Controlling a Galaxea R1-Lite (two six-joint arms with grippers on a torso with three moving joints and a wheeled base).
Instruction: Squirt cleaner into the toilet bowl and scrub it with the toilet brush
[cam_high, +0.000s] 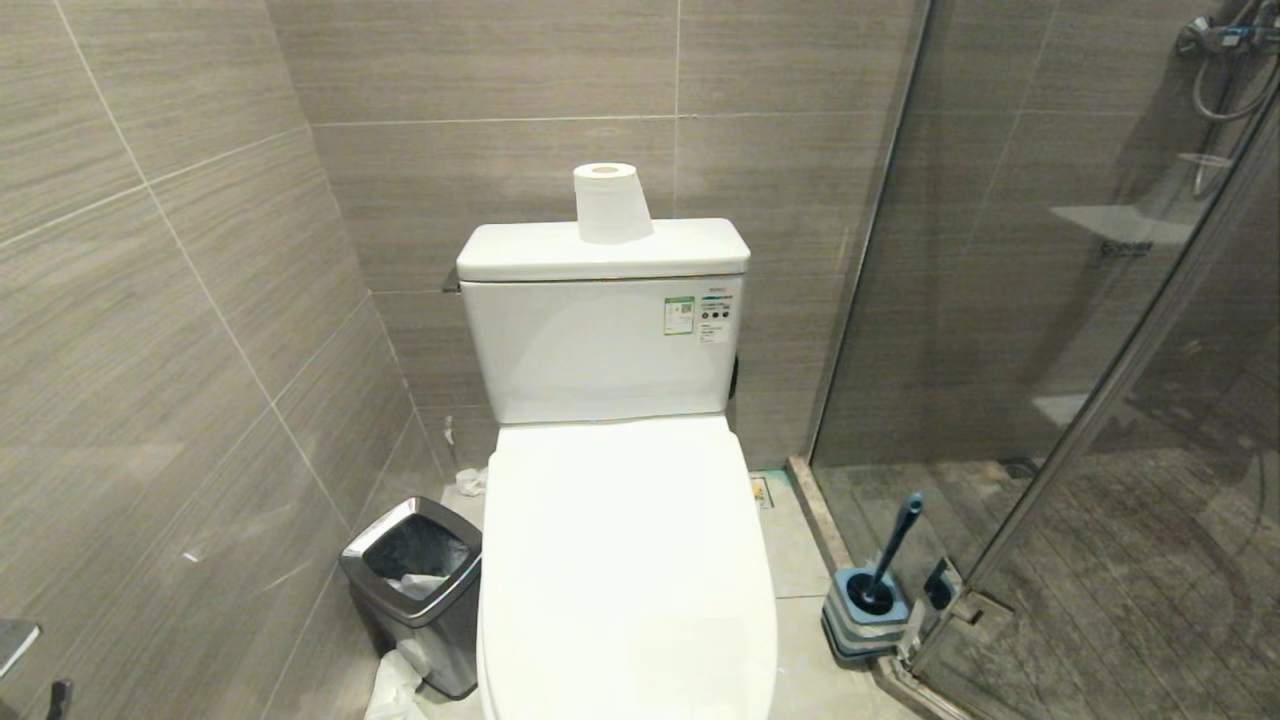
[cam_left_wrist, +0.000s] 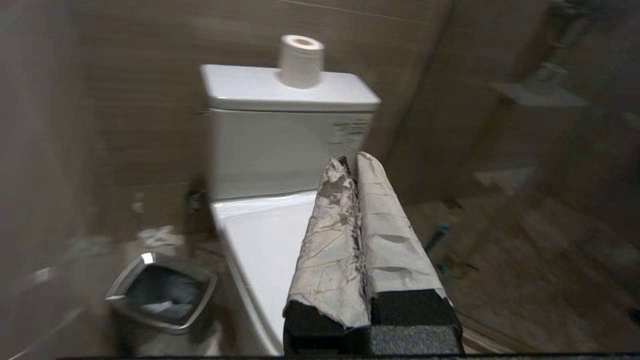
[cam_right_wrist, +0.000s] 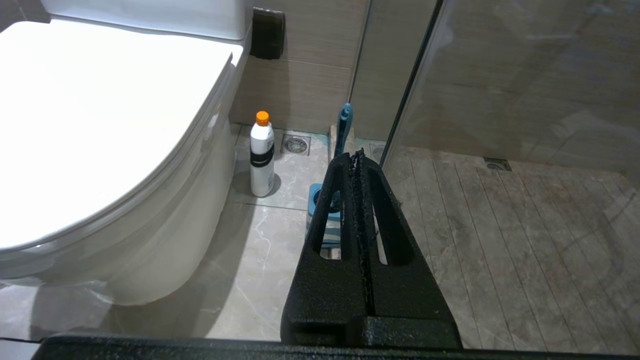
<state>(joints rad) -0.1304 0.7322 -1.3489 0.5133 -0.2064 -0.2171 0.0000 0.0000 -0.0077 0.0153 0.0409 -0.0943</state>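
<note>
**Lid down, brush in its holder, both grippers closed and empty**

The toilet bowl (cam_high: 628, 570) fills the middle of the head view, its white lid shut flat over the seat, so nothing of the basin inside can be seen. Behind it stands the cistern (cam_high: 600, 345) against the grey tiled wall, with a roll of toilet paper (cam_high: 609, 203) upright on its top. To the robot's right runs the glass shower screen (cam_high: 1050, 330).

On the floor at the robot's left, just beside the bowl, sits a steel-rimmed waste bin (cam_high: 415, 590) with a dark liner and some crumpled paper in it. At the robot's right, near the foot of the glass screen, the toilet brush (cam_high: 893, 548) stands tilted in its square blue holder (cam_high: 866, 612) — apart from the bowl, with bare floor between. The right wrist view also shows a white bottle with an orange cap (cam_right_wrist: 261, 155) upright on the floor tiles between the bowl's base and the brush holder.

The left gripper (cam_left_wrist: 350, 167) hangs in front of the cistern above the closed lid, its paper-wrapped jaws pressed together on nothing. The right gripper (cam_right_wrist: 357, 157) is low beside the bowl, pointing toward the brush holder — its jaws are likewise closed and hold nothing.
</note>
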